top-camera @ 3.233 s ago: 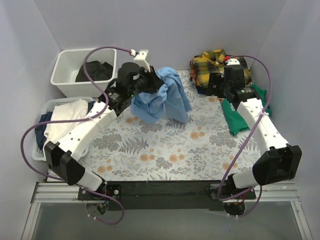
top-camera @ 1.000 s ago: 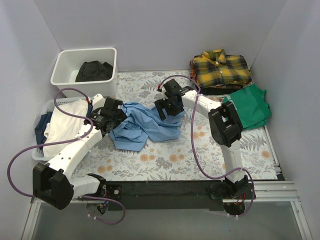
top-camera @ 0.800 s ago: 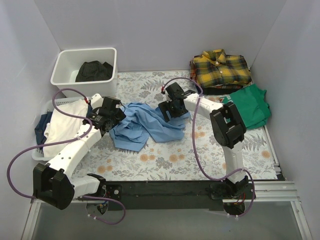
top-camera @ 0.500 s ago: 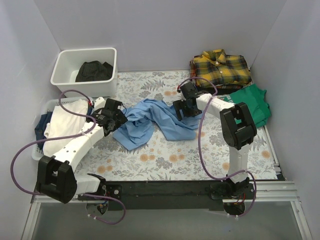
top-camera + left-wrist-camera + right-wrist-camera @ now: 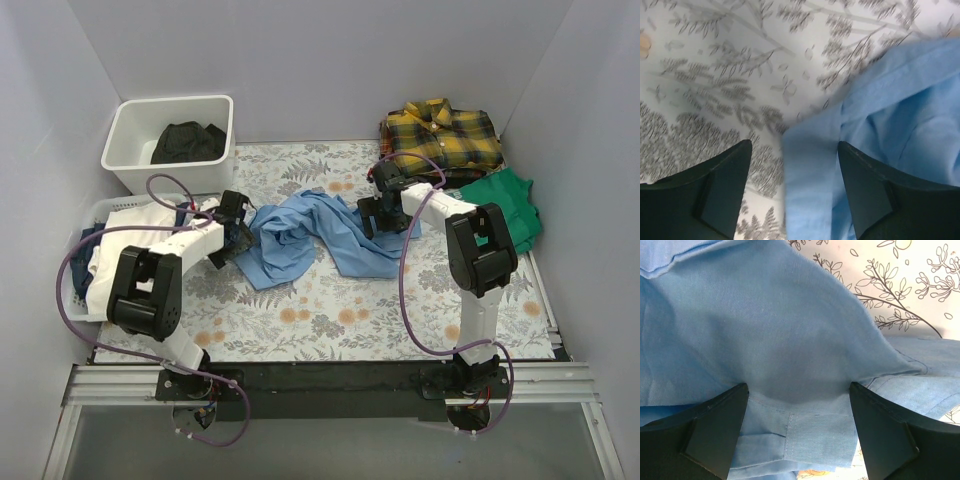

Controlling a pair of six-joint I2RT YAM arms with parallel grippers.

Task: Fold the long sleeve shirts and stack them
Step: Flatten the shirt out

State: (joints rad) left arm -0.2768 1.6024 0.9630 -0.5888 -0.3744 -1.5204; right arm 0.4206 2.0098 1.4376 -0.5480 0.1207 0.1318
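The light blue long sleeve shirt lies crumpled and spread across the middle of the floral table. My left gripper is low at its left edge. In the left wrist view the jaws stand apart, with a blurred strip of the blue shirt between them, not pinched. My right gripper is down on the shirt's right part. Its jaws are wide open over a seamed fold of the blue cloth. The yellow-and-black plaid shirt lies folded at the back right.
A green T-shirt lies right of the right arm, below the plaid shirt. A white bin at the back left holds a black garment. A basket with white cloth sits at the left edge.
My right gripper has slid to the right and the blue shirt has been drawn out wider with it. The left arm has folded in near the shirt's left edge, its jaws slightly narrower.
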